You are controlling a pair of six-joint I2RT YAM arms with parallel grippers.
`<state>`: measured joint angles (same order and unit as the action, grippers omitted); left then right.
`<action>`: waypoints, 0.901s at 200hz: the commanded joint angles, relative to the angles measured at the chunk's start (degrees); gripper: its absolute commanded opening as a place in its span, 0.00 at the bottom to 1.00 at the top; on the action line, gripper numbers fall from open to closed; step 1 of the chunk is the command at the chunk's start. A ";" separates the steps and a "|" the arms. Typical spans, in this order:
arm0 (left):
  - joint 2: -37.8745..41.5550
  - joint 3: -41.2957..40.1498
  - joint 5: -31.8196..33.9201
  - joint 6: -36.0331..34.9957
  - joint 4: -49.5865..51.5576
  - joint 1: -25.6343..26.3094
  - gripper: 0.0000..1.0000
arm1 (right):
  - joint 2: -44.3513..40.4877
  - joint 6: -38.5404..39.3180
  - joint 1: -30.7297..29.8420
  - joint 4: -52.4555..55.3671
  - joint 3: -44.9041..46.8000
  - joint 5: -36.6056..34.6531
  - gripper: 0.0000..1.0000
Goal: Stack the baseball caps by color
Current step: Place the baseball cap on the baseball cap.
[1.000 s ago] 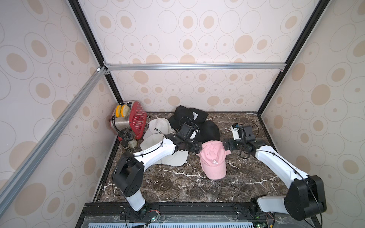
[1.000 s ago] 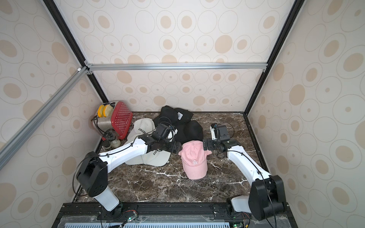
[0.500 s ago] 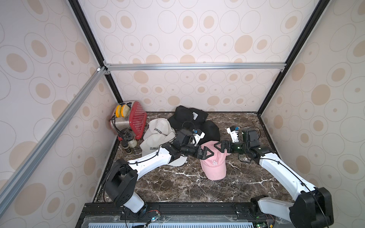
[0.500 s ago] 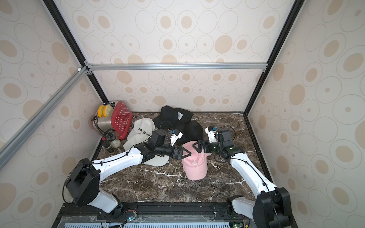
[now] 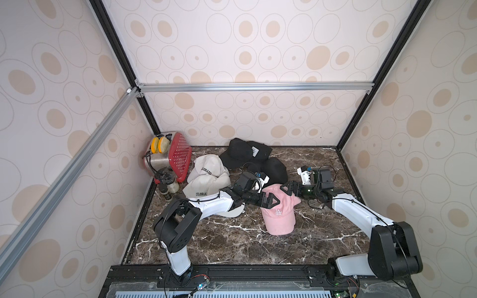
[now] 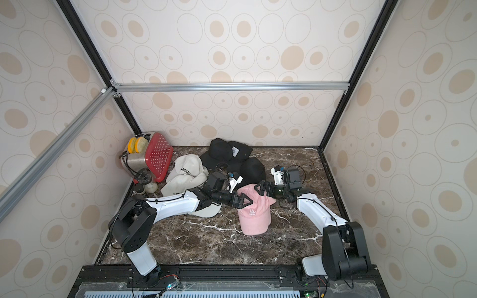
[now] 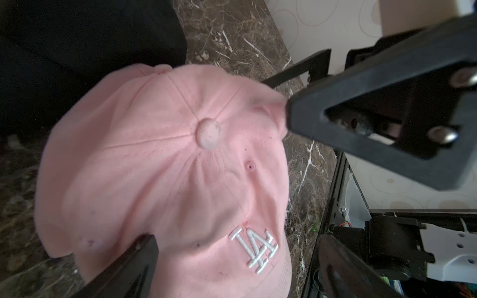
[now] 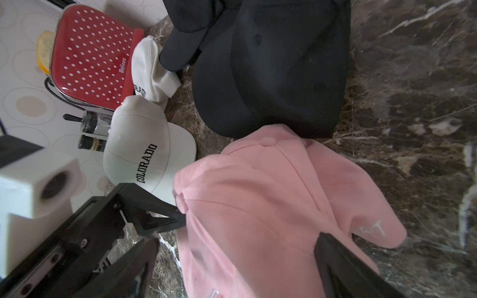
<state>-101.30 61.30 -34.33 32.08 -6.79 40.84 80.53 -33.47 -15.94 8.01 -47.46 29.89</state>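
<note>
Left end effector (image 5: pixel 269 200) and right end effector (image 5: pixel 290 190) both spread wide at the pink LA cap (image 5: pixel 278 214), near the table's (image 5: pixel 232 245) middle.
Neither end effector holds anything. They face each other across the cap's crown with fingertips at the fabric; whether they touch it cannot be told. The right wrist view shows a second pink cap (image 8: pixel 361 201) beneath the first, offset to one side. White COLORADO caps (image 5: pixel 206 178) are heaped toward the left edge, partly under the left arm (image 5: pixel 206 203). Black caps (image 5: pixel 249 154) are piled at the far edge, the nearest just beside the pink crown. A red perforated appliance (image 5: pixel 178 154) and small bottles (image 5: pixel 170 185) stand in the far left corner.
</note>
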 commanded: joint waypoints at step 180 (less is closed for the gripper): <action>-9.77 31.74 26.81 -23.02 46.19 -1.79 0.98 | -18.74 7.79 0.56 3.06 8.11 13.06 1.00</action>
<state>-107.98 87.13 -17.63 11.05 29.74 39.13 60.66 -24.58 -15.46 17.08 -40.07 38.06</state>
